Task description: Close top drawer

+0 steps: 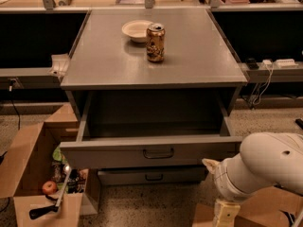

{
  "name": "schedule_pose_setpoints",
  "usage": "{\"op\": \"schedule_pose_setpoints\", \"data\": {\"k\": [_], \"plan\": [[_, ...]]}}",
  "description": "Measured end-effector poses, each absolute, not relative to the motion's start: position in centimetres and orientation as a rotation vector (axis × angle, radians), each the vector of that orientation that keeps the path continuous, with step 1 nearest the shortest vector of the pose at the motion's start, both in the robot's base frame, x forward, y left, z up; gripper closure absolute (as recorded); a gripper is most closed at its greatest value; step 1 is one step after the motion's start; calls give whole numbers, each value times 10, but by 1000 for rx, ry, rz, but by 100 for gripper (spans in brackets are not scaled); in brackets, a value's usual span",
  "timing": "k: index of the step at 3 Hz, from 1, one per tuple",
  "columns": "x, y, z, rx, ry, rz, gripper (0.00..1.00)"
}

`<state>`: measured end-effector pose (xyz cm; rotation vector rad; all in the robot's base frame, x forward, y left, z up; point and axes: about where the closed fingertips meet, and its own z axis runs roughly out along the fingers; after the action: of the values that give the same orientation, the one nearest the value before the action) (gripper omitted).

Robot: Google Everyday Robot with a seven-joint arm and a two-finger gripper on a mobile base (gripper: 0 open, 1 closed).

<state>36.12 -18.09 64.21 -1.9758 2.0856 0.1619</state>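
Note:
The top drawer is a wide grey metal drawer pulled far out of the grey cabinet. Its inside looks empty. A small dark wire handle sits at the centre of its flat front. My white arm comes in from the lower right, in front of the drawer's right corner. My gripper hangs at the bottom edge of the camera view, below and to the right of the drawer front, not touching it.
A shorter grey drawer front sits shut below the top drawer. A can and a white bowl stand on the cabinet top. An open cardboard box with odds and ends stands on the floor at the left.

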Motion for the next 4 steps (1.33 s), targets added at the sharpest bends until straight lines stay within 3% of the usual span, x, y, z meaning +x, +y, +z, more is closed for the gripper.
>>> {"op": "schedule_pose_setpoints", "data": {"k": [1, 2, 4], "plan": [[361, -181, 642, -1976, 2085, 162, 0], [388, -187, 637, -1975, 2032, 98, 19], [447, -196, 636, -1955, 1943, -3, 65]]}}
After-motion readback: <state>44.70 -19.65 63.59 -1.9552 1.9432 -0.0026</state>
